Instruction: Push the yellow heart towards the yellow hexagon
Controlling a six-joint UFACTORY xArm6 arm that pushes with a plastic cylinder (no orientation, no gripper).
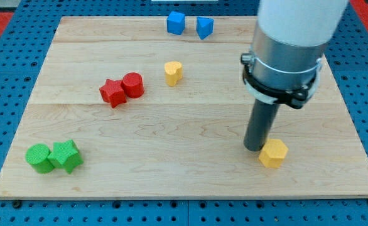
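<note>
The yellow heart [173, 73] lies on the wooden board above the middle of the view. The yellow hexagon [273, 153] lies at the lower right. My tip [255, 149] rests on the board right beside the hexagon, at its left edge, touching or nearly touching it. The tip is far to the lower right of the heart. The arm's grey and white body [291, 44] rises above the tip at the view's upper right.
A red star [113, 93] and red cylinder [133, 85] sit together left of the heart. A blue cube [176, 23] and another blue block [204, 27] sit at the top edge. A green cylinder [39, 157] and green star [66, 156] lie at lower left.
</note>
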